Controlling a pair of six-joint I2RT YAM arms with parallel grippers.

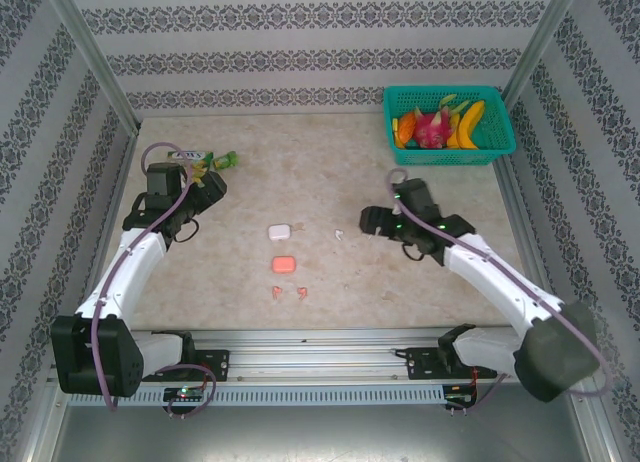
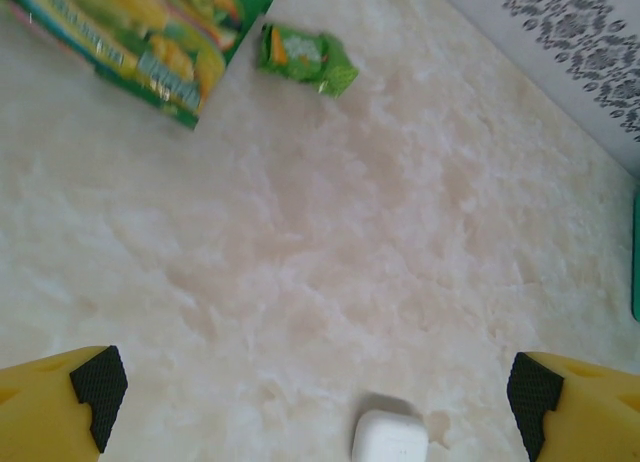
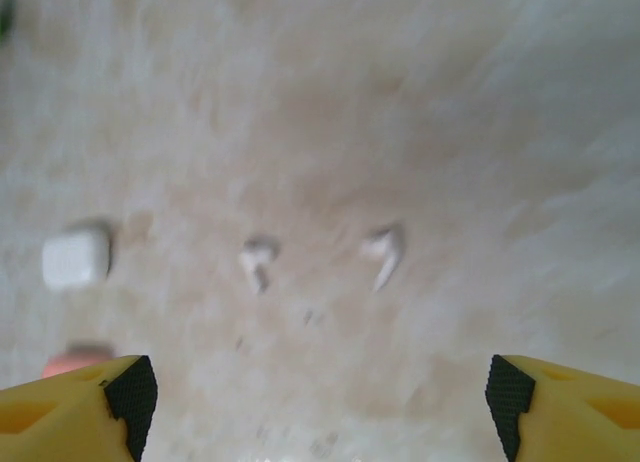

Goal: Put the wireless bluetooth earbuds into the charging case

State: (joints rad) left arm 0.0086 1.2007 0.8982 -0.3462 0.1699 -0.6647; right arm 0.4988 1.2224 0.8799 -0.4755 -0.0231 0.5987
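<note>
— Where are the white earbuds?
— Both lie on the counter, before my right claw, near the white case. That claw and my left claw are spread, empty.

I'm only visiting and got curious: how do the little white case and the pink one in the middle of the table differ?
Colour: the white case is white, the pink case is salmon.
Place: the white case lies farther back on the table, the pink case closer to its near edge.
Both are small and rounded, and they lie apart on the bare tabletop.
</note>
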